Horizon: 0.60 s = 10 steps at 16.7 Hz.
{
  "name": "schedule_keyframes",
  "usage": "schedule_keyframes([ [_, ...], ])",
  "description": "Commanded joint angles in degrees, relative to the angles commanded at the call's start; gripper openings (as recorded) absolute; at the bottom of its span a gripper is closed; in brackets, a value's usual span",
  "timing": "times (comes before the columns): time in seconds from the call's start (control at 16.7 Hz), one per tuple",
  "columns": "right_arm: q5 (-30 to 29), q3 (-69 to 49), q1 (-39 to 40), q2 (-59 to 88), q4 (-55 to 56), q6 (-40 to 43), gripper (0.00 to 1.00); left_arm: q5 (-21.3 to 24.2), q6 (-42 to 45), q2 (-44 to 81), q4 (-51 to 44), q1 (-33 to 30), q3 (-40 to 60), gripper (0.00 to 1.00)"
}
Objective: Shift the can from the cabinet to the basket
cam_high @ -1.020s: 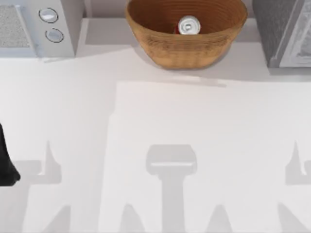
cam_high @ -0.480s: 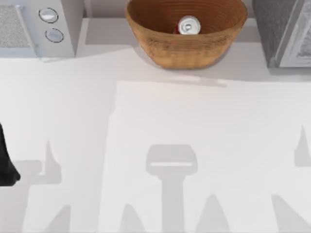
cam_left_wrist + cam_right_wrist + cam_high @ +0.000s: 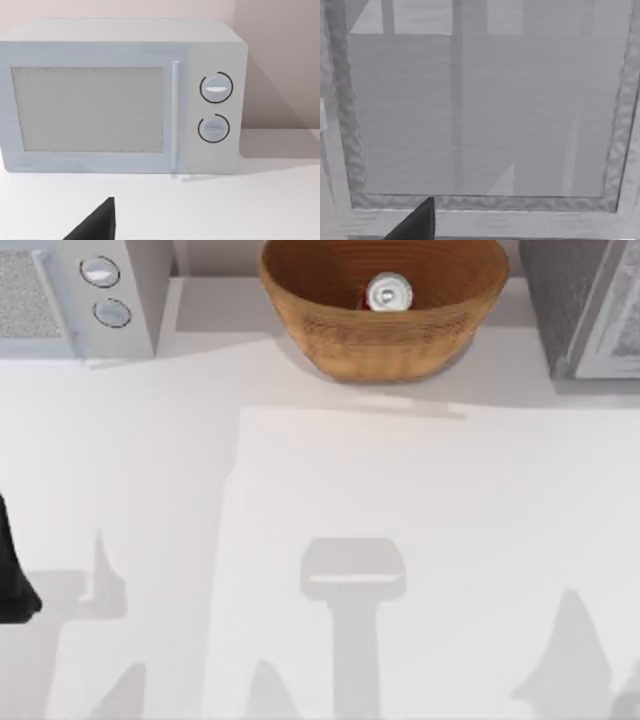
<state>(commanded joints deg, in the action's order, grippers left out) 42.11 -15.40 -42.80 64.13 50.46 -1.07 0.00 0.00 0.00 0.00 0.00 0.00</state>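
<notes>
The small red drink can with a shiny silver top point(image 3: 389, 292) stands inside the large tan woven wicker basket point(image 3: 340, 335) at the counter's far edge, between the white two-knob box point(image 3: 120, 290) and the dark grey speckled cabinet point(image 3: 560, 300) (far right corner). You cannot tell either arm's fingers' state. The transfer looks finished; next calls only for parking.

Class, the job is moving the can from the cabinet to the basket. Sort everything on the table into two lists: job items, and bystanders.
Job items:
can, standing inside the basket
basket
cabinet, at the table's right

Bystanders:
white microwave with two knobs, at the left
</notes>
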Motion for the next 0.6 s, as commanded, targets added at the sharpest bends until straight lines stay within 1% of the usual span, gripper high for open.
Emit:
schedule_keyframes([
  [0.18,8.07,-2.86,-8.2,13.02,9.78,-0.27,1.0,0.0,0.0,0.0,0.0,0.0,0.0,1.0],
  [0.3,12.12,-4.31,-12.27,19.36,14.56,-0.42,1.0,0.0,0.0,0.0,0.0,0.0,0.0,1.0],
  [0.42,14.78,-5.28,-14.93,23.32,17.62,-0.52,1.0,0.0,0.0,0.0,0.0,0.0,0.0,1.0],
  [0.6,15.8,-5.65,-15.93,24.78,18.75,-0.56,1.0,0.0,0.0,0.0,0.0,0.0,0.0,1.0],
])
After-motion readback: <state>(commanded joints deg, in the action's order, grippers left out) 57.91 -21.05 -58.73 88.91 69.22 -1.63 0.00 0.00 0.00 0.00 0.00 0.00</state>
